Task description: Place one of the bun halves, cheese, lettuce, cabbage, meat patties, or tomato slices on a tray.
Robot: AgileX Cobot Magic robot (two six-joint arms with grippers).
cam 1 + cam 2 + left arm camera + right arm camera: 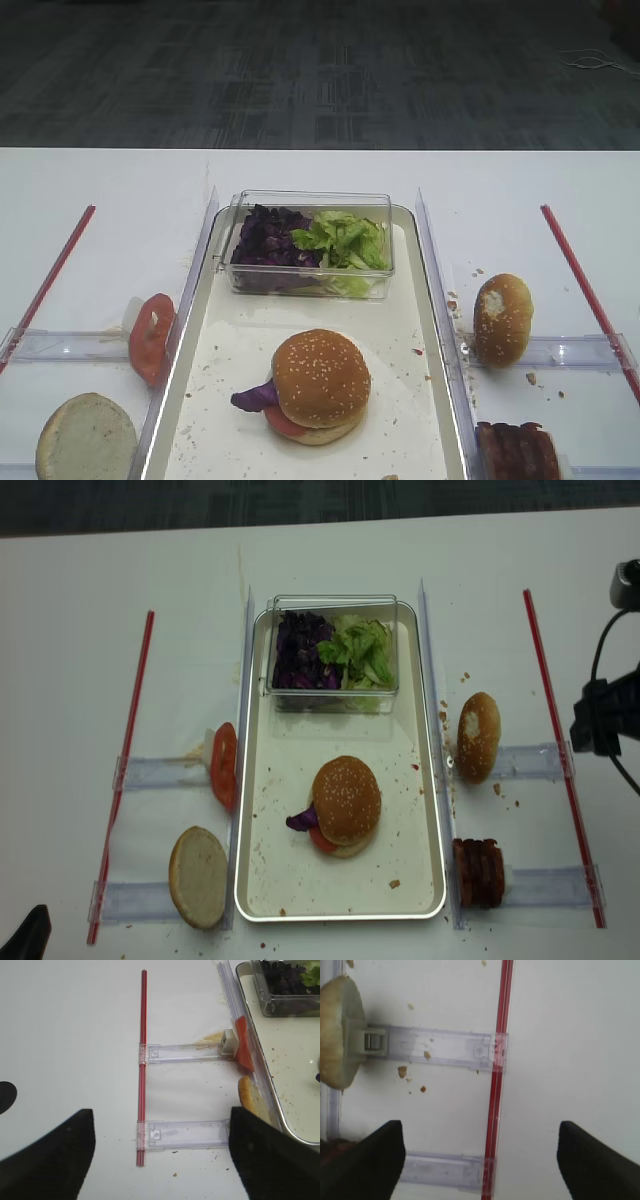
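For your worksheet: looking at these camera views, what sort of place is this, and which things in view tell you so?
Probably a robot test bench set up as a burger-assembly station, not a real kitchen: a white table marked with red strips, a tray holding a built burger, and clear holders propping up ingredients.

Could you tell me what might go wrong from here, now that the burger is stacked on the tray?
1. The sesame bun sits off-centre on its stack, with cabbage and tomato poking out on one side; a nudge might topple it.
2. The spare tomato slice leans on edge against the tray divider and may slip when grasped.
3. Both hands are open and empty, well away from the tray.
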